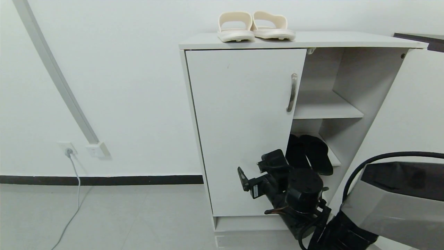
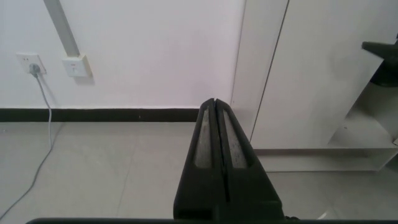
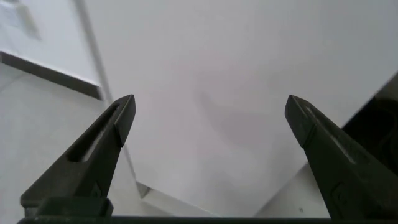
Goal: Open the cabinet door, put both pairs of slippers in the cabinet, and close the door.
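The white cabinet point(image 1: 242, 132) has its left door shut and its right door point(image 1: 409, 111) swung open. A cream pair of slippers point(image 1: 256, 26) rests on the cabinet top. A black pair of slippers point(image 1: 310, 152) lies on the lower shelf inside. My right gripper point(image 1: 258, 168) is open and holds nothing. It hangs low, just in front of the shut left door point(image 3: 217, 93), with its fingertips point(image 3: 124, 109) spread wide. My left gripper point(image 2: 214, 104) is shut on nothing and points over the floor toward the cabinet's base point(image 2: 311, 160).
An empty middle shelf point(image 1: 326, 107) shows inside the open half. The shut door carries a metal handle point(image 1: 292, 92). On the wall to the left are a socket with a grey cable point(image 1: 71, 163) and a slanted conduit point(image 1: 55, 73). Tiled floor lies left of the cabinet.
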Tool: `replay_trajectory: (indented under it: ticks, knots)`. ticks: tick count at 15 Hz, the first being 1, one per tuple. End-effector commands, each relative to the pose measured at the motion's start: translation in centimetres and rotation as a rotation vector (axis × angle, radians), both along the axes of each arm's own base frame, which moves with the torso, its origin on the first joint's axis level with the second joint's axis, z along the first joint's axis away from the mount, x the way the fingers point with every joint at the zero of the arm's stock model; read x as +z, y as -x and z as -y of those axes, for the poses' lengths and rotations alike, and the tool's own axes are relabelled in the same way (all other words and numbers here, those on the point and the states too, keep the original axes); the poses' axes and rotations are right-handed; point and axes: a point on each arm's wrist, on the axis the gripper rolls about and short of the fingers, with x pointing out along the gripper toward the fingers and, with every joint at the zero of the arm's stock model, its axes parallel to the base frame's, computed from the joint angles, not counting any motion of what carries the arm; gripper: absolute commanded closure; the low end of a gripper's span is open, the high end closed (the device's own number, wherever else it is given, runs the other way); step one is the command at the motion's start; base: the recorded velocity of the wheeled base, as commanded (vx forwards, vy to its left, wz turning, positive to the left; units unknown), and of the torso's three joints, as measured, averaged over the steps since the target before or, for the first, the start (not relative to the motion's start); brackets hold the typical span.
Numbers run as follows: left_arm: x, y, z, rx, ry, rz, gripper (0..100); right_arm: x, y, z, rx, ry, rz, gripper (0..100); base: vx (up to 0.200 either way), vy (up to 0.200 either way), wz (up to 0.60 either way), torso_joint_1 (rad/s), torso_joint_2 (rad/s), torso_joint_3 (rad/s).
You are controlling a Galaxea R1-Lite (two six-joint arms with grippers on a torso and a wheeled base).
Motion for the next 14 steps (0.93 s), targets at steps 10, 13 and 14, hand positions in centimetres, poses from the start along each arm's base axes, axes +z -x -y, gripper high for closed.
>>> replay_trajectory:
  ticks: [10,13,14]
  knots:
    - [0.0,-0.01,0.0,0.001,0.0,-0.001,100,3.49,2.85,0.13,0.058,-0.031,0.054,0,0.0,0.0,0.0,0.0,-0.03,-0.026]
    - [0.0,-0.01,0.0,-0.001,0.002,-0.001,100,3.31,2.73,0.16,0.057,-0.026,0.05,0,0.0,0.0,0.0,0.025,-0.23,-0.342]
    - [0.0,-0.01,0.0,-0.001,0.002,-0.001,100,3.21,2.65,0.24,0.054,-0.022,0.047,0,0.0,0.0,0.0,0.051,-0.6,-0.383]
